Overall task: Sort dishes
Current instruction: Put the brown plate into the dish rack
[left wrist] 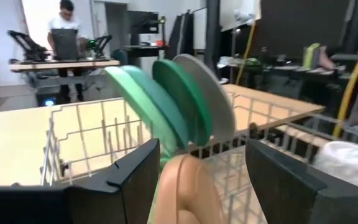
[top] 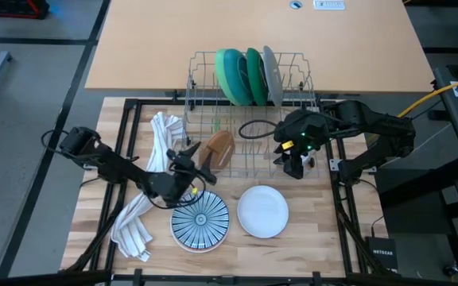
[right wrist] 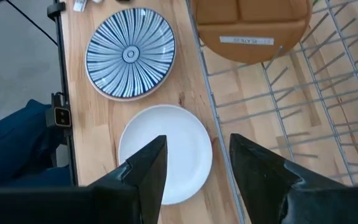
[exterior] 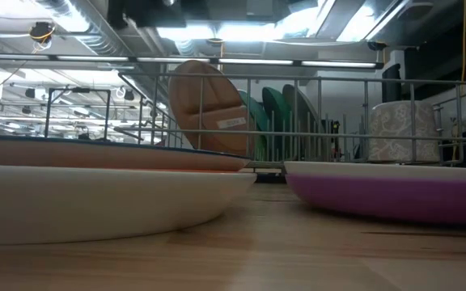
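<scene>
Low view alone shows a purple plate; both arms' jaws gape empty.

rack: 4 plates upright + orange plate | table: striped plate, white plate

"NETGEAR" on black box

My wooden table carried a wire dish rack at its far side. In front of it lay a blue-and-white striped plate and a white plate, side by side. A striped cloth towel, seemingly crumpled, lay to the left.
</scene>
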Robot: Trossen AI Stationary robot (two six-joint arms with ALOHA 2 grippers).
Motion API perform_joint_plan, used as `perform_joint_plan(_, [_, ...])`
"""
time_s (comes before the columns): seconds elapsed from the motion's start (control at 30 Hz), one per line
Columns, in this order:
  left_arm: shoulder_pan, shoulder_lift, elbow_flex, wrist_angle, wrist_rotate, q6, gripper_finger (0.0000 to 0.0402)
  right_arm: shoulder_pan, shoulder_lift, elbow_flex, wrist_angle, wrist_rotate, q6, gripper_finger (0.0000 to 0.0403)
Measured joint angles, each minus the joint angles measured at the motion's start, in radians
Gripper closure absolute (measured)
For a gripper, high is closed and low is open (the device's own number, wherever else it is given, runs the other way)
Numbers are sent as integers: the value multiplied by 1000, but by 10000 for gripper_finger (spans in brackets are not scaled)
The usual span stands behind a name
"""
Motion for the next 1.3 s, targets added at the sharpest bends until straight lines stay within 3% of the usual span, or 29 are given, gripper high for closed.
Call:
perform_joint_plan(0.17, [-85, -69, 0, -52, -6, 132, 176, 0, 0, 0, -30, -33, 0, 223])
perform_joint_plan(0.3, [-159, -110, 0, -216, -20, 128, 184, 0, 0, 0, -31, -59, 1, 224])
perform_joint_plan(0.47, [-211, -119, 0, -459, -24, -56, 220, 0, 0, 0, -30, -60, 0, 224])
perform_joint_plan(0.6, [-216, -120, 0, -685, -14, -294, 243, 0, 0, 0, -29, -60, 0, 223])
perform_joint_plan(0.83, [-156, -120, 0, -1049, 183, -717, 260, 0, 0, 0, -28, -60, 0, 224])
perform_joint_plan(0.97, [-100, -120, 0, -1107, 264, -764, 265, 0, 0, 0, -27, -60, 0, 224])
perform_joint_plan(1.3, [-49, -214, 0, -1151, 276, -737, 279, 0, 0, 0, -27, -59, -7, 223])
